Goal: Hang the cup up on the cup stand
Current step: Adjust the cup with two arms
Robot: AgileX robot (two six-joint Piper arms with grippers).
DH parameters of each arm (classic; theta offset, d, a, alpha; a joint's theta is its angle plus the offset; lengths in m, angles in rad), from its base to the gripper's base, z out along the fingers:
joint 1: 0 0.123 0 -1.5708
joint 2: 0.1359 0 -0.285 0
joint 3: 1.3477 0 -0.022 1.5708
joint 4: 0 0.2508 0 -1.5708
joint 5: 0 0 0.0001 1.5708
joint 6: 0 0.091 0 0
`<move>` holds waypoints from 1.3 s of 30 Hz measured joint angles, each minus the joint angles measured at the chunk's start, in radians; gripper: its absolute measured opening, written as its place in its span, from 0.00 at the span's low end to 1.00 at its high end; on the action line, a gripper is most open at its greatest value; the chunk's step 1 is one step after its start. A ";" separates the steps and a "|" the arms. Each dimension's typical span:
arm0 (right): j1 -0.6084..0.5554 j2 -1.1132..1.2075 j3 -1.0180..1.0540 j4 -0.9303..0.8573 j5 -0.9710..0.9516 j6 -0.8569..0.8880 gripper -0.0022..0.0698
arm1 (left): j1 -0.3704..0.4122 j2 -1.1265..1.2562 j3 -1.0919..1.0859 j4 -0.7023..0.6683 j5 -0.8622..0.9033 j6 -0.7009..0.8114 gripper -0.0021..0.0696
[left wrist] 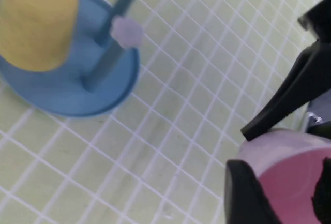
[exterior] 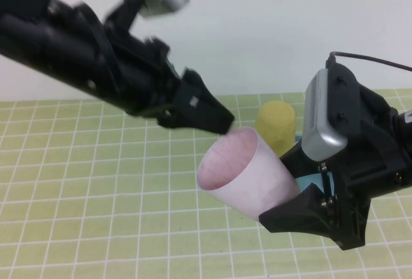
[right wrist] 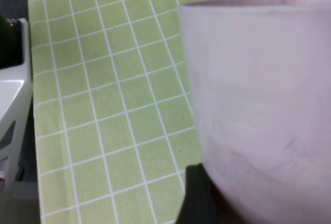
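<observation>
A green grid-patterned counter fills the scene, seen from above on the robot's side. Nearest, toward the counter's right edge, the right gripper holds the pink cup lifted off the counter. Its black fingers are closed around the cup's closed end and lower wall, spread fairly wide to fit it. The cup is tilted on its side, its open mouth facing left and toward the camera, showing a darker pink inside.

Just beyond the cup's upper rim, the left gripper reaches in from the upper left. The tips of its fingers sit right at the rim; they are parted and grasp nothing. In the left wrist view one black fingertip overlaps the cup's mouth.

Farther back, behind the cup, a yellow cup sits upside down on the blue cup stand. The stand's round base rests on the counter, with a free blue peg rising beside the yellow cup, topped by a white flower-shaped knob. A pale wall lies beyond the counter's far edge.
</observation>
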 joint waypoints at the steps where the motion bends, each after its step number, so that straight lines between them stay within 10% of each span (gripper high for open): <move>1: 0.000 0.000 0.000 -0.002 0.002 0.007 0.75 | 0.000 -0.009 -0.007 0.018 0.000 0.002 0.37; 10: 0.000 0.000 0.000 -0.041 0.006 0.100 0.75 | -0.029 -0.152 0.043 0.143 0.000 -0.010 0.35; 22: 0.002 0.000 0.000 -0.041 0.027 0.125 0.75 | -0.263 -0.218 0.172 0.233 0.000 0.082 0.36; 39: 0.002 0.001 -0.002 -0.047 0.173 0.065 0.75 | -0.270 -0.216 0.174 0.210 -0.011 0.180 0.36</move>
